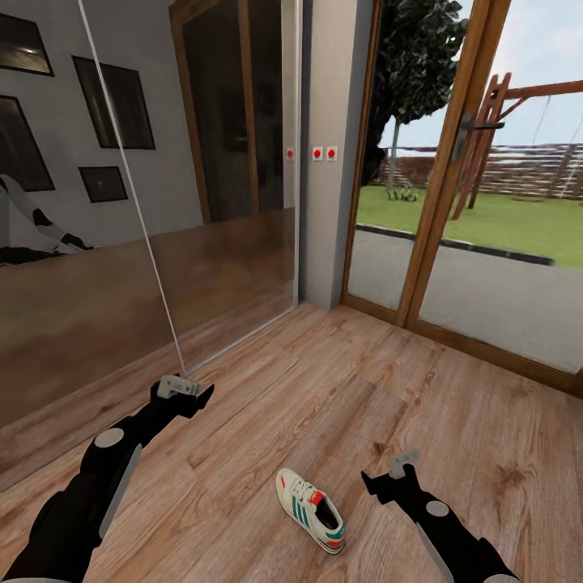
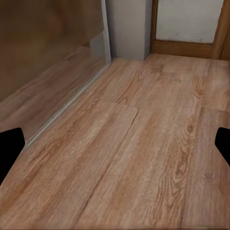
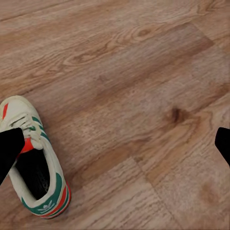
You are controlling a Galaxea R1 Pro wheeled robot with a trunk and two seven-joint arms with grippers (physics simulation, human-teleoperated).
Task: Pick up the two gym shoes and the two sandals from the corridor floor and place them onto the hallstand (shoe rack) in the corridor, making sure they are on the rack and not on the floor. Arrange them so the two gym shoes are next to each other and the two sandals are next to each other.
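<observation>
We see bare corridor floor (image 1: pixel 348 380) ahead of both arms, open for passage. One gym shoe (image 1: pixel 310 509) lies on the planks between the arms, just beside the right hand (image 1: pixel 382 477) on its inner side, and is the only object on the floor. The left hand (image 1: pixel 193 391) hangs near the mirrored sliding door (image 1: pixel 162 243), which bounds the left side. A grey wall pillar (image 1: pixel 328 162) and the glazed wooden door (image 1: pixel 486 267) close the far end.
</observation>
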